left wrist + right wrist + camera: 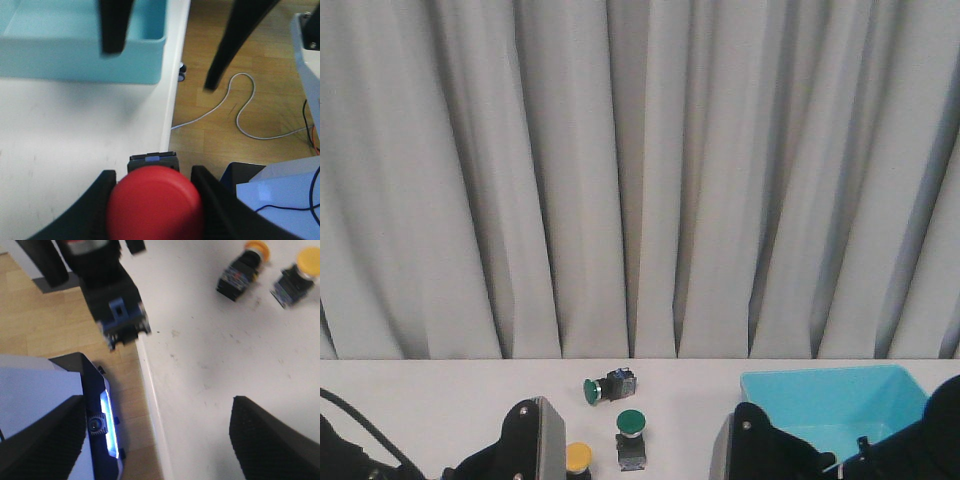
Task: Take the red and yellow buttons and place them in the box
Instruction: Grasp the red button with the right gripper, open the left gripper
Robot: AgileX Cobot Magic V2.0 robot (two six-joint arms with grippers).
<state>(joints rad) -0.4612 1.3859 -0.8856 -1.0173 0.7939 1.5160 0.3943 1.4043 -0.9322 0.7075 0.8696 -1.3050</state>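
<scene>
- My left tool is clamped on the red button, held near the counter edge.
- The box sits just ahead.
- My right tool is spread wide, holding nothing.
- Yellow button on the counter, beside two green buttons.

I see even, diffuse lighting with soft curtain-fold shadows in the front view. In my left wrist view the red button is close and out of focus. The right wrist view shows motion blur; the tabletop reads bright, near overexposed.
</scene>
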